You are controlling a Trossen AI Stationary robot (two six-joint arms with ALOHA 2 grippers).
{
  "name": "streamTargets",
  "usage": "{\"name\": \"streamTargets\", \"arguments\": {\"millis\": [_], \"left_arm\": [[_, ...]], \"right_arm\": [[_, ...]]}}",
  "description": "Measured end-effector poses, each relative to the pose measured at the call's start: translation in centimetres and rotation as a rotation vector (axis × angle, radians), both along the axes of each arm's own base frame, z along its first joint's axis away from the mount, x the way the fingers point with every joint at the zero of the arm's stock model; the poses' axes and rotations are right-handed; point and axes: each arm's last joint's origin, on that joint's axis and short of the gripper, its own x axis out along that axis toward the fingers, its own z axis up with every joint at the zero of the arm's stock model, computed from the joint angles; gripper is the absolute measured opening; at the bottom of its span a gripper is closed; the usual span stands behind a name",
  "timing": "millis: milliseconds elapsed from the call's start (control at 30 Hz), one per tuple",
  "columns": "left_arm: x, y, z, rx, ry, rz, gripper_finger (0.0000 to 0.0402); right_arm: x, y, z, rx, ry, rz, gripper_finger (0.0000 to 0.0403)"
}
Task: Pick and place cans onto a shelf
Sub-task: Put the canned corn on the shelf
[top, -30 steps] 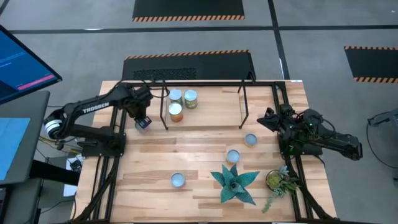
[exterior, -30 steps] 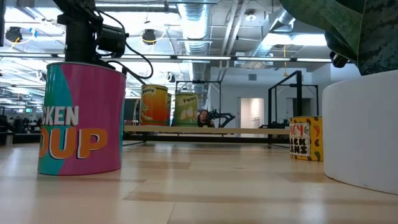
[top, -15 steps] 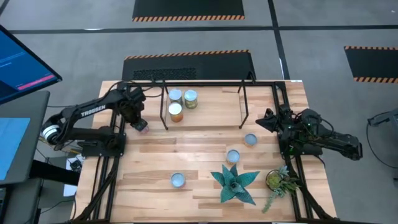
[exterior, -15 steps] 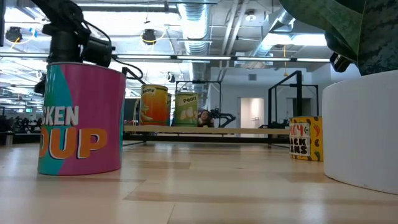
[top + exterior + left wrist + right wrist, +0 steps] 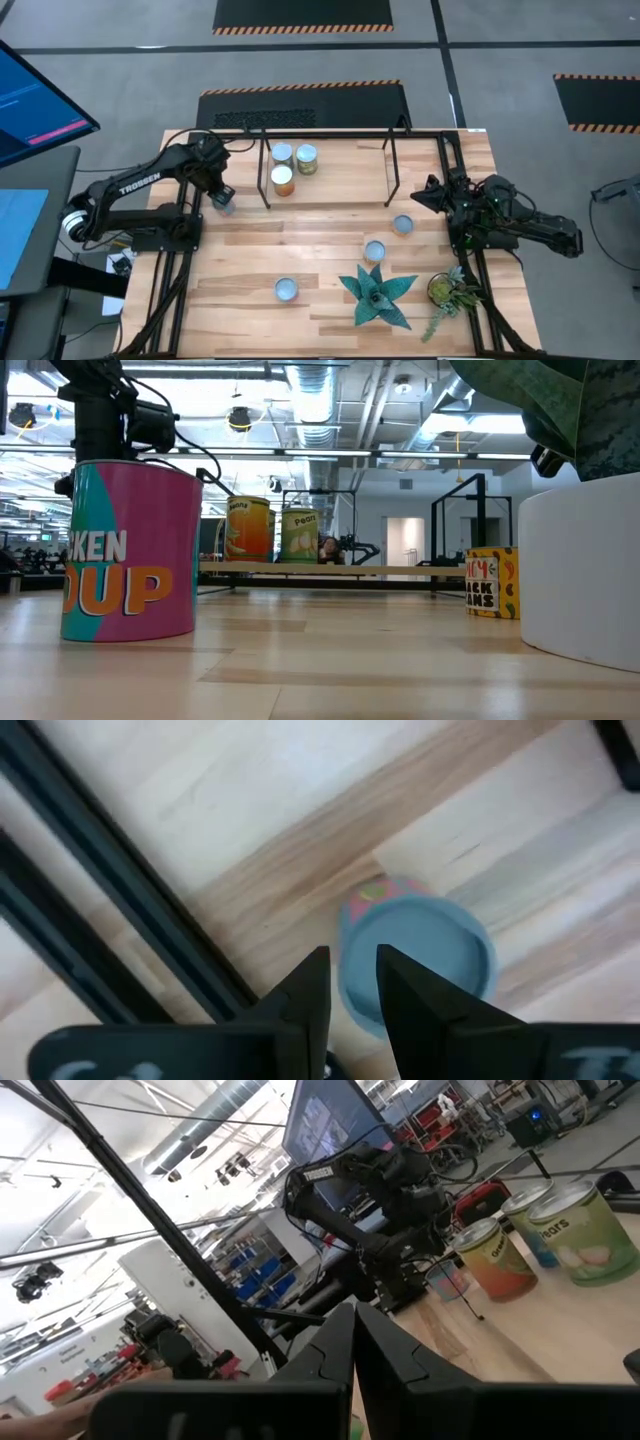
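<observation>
Left gripper (image 5: 220,193) nearly closed above pink can (image 5: 415,955) at table's left edge, beside shelf (image 5: 330,140), not gripping; closing off-centre risks tipping can into frame rod. Right gripper (image 5: 428,193) closed, idle at right edge

The overhead camera looks straight down on the whole bench (image 5: 330,250), both arms and the grey floor around it. The low camera sits at bench-top height, very near a pink soup can (image 5: 130,550), and looks level across to the shelf (image 5: 330,569) and the room behind. Both views share the cans on the shelf. The left wrist camera points steeply down, close above a can top (image 5: 420,960) and bare wood. The right wrist camera looks almost level across the bench toward the left arm (image 5: 390,1210) and the shelf cans (image 5: 570,1235), which the overhead camera also sees.
</observation>
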Motion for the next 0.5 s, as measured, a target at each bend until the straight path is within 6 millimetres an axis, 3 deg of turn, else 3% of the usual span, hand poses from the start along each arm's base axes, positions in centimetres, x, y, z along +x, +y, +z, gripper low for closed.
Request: {"name": "streamTargets", "arguments": {"millis": [500], "left_arm": [[0.4, 0.5, -1.8, -0.061, 0.081, 0.057, 0.0071]], "right_arm": [[0.0, 0.0, -0.2, 0.001, 0.017, 0.001, 0.0038]]}}
